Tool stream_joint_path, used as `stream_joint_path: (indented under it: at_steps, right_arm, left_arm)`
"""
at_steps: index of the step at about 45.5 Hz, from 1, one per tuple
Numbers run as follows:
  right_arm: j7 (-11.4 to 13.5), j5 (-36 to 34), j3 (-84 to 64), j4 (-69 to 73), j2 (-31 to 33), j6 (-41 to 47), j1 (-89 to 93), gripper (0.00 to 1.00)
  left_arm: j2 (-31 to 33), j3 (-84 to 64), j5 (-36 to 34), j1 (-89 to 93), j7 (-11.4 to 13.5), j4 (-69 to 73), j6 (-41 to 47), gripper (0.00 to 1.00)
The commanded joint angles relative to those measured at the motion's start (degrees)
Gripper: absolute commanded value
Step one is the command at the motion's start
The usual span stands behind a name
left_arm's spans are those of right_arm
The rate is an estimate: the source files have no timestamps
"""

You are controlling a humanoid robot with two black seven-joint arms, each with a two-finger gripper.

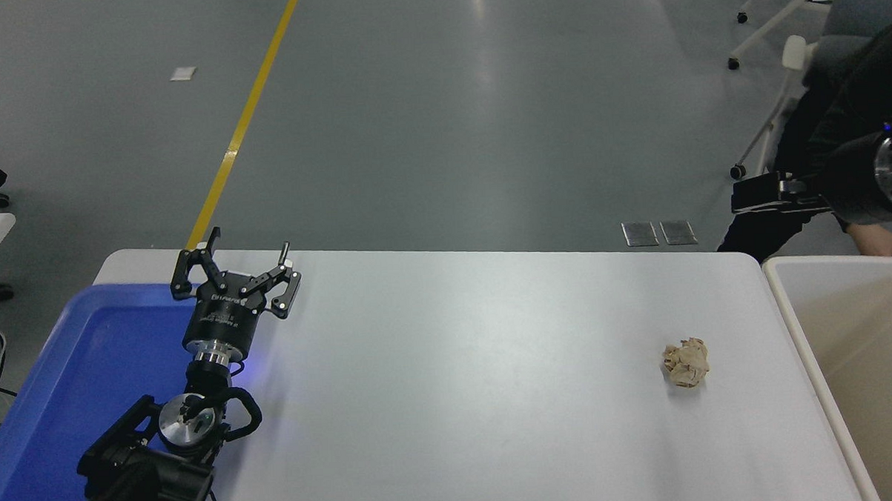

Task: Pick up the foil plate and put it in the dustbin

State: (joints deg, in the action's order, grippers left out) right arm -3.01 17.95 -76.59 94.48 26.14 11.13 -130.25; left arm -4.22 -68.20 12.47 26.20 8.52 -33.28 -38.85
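I could not find the foil plate anywhere on my feed. The dustbin stood against the table's right end, a crumpled paper ball near it. My right gripper hung beyond the far right corner, its fingers unreadable. My left gripper sat parked over the blue tray, fingers spread.

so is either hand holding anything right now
The left hand is open and empty over the blue tray. The right hand is too indistinct to tell.
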Motion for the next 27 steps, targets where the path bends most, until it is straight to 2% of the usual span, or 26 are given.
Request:
stream_joint_path:
  at_steps: [1,11,19,27]
  right_arm:
    - [-1.38,-8.37,2.50,4.75,-9.62,7.67,-1.50,1.00]
    - [-2.35,-10.22,3.91,5.45,-14.98,13.82,-2.12,1.00]
    - [-4.46,-11.45,3.38,5.10,-15.86,17.69,-2.12,1.00]
    - [-4.63,-13.82,0.93,5.10,-17.35,19.28,-2.73,1.00]
  left_arm:
    - [0.01,0.00,0.01,-0.01,0.01,-0.03,0.00,0.99]
    - [0.01,0.00,0.01,0.07,0.01,-0.03,0.00,0.99]
    - [0.01,0.00,-0.08,0.07,0.01,-0.03,0.00,0.99]
    - [0.01,0.00,-0.08,-0.01,0.01,-0.03,0.00,0.99]
